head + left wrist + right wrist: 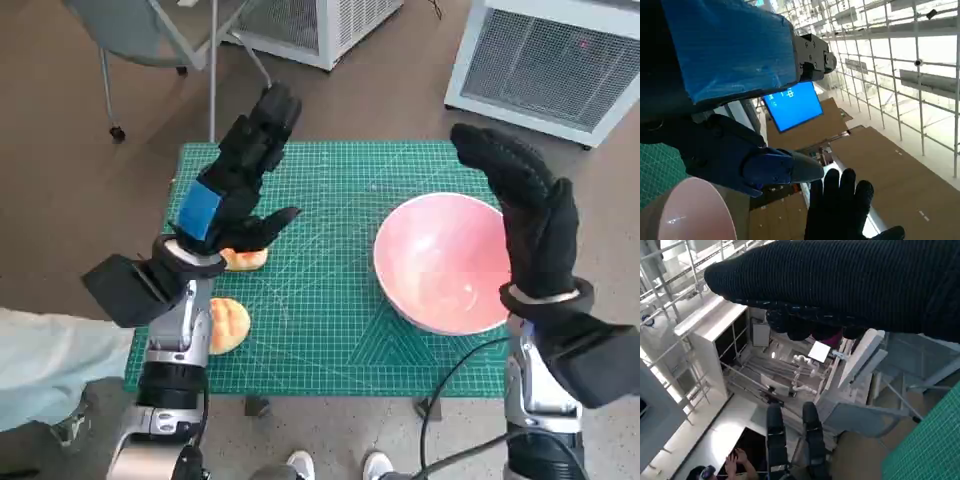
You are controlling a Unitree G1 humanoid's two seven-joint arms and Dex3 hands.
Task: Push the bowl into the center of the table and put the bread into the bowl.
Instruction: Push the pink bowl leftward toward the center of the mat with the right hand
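A pink bowl sits on the right half of the green mat; its rim also shows in the left wrist view. Two bread pieces lie at the mat's left: one partly under my left hand's thumb, the other near the front edge. My left hand hovers above them with fingers stretched out, holding nothing. My right hand stands upright and flat at the bowl's right rim, fingers extended and empty; whether it touches the bowl I cannot tell. The glove shows in the left wrist view too.
A chair stands beyond the table's far left, and white grilled units stand beyond the far right. A person's sleeve is at the near left, shoes below the front edge. The mat's middle is bare.
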